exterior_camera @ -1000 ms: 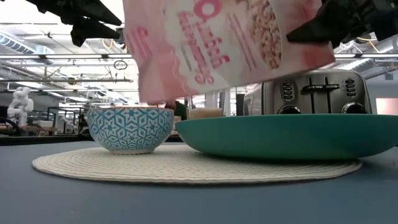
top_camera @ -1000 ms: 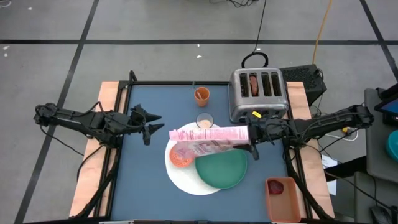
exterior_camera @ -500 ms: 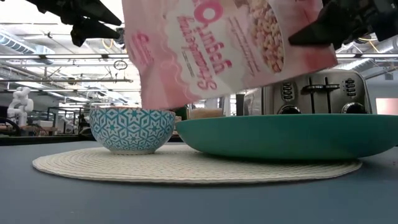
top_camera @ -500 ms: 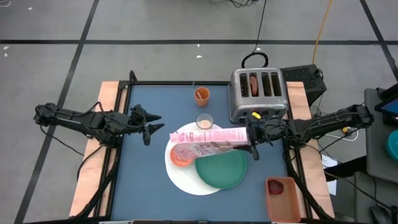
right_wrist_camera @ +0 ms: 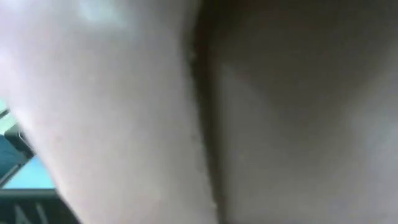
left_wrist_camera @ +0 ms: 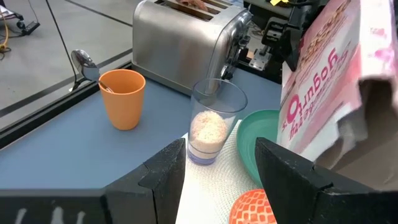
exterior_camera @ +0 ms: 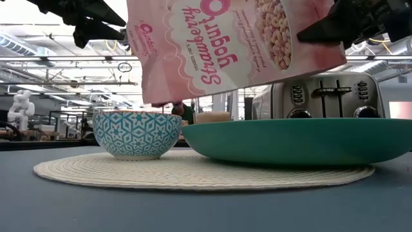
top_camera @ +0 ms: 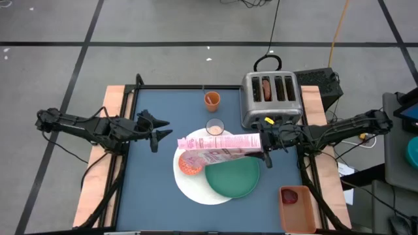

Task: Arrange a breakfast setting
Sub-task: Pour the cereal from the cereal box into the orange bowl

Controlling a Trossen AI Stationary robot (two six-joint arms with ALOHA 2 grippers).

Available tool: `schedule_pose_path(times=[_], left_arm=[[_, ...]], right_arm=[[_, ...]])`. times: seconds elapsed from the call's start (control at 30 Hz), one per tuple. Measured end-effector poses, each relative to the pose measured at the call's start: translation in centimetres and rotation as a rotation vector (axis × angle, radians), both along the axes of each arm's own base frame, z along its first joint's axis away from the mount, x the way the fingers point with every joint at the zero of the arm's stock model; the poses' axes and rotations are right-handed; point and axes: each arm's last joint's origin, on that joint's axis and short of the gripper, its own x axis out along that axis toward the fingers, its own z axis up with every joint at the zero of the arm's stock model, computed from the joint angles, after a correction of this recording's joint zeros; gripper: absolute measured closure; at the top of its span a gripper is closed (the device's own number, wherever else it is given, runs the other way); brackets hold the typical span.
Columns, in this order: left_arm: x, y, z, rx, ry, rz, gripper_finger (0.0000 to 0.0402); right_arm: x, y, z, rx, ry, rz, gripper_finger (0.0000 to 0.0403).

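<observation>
My right gripper (top_camera: 264, 147) is shut on the pink cereal box (top_camera: 219, 145), held above the small patterned bowl (exterior_camera: 136, 133) and the green plate (top_camera: 232, 176). Both rest on the large white round plate (top_camera: 189, 186), which looks woven in the low view. The bowl is empty, with an orange-red patterned inside. The milk glass (left_wrist_camera: 211, 121) and the orange cup (left_wrist_camera: 122, 98) stand at the far side, with a spoon (left_wrist_camera: 83, 60) in the cup. My left gripper (top_camera: 159, 132) is open and empty, left of the plates. A brown bagel (top_camera: 266, 87) sticks up from a toaster slot. My right gripper pinches the cereal box at its end toward the table's right edge (top_camera: 256, 141). The fingers (exterior_camera: 325, 29) come level from the table's right. The box is lifted clear and lies along the table's width, its left end (exterior_camera: 154, 96) sloping down over the bowl. The box fills the right wrist view.
The silver four-slot toaster (top_camera: 271, 98) stands at the far right, just behind my right arm. An orange tray (top_camera: 297, 210) holding a dark red fruit (top_camera: 290, 195) sits at the near right corner. Bare blue table (top_camera: 150, 189) lies left of the plates.
The cereal box has stayed in my right gripper's hold: in the low view the same printed face shows. Its left end stays over the bowl. My left arm has kept still.
</observation>
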Motion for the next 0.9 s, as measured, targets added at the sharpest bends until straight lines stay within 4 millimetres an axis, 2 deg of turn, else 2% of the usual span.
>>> schedule_pose_path(times=[0.4,0.63,0.9], left_arm=[[0.0,0.0,0.0,-0.001,0.000,0.000,0.0204],[0.0,0.0,0.0,-0.008,-0.003,0.003,0.0204],[0.0,0.0,0.0,-0.009,-0.003,0.003,0.0204]], right_arm=[[0.0,0.0,0.1,-0.019,-0.013,0.007,0.0188],[0.3,0.0,1.6,-0.030,0.023,0.010,0.0188],[0.3,0.0,1.6,-0.028,0.048,0.009,0.0188]])
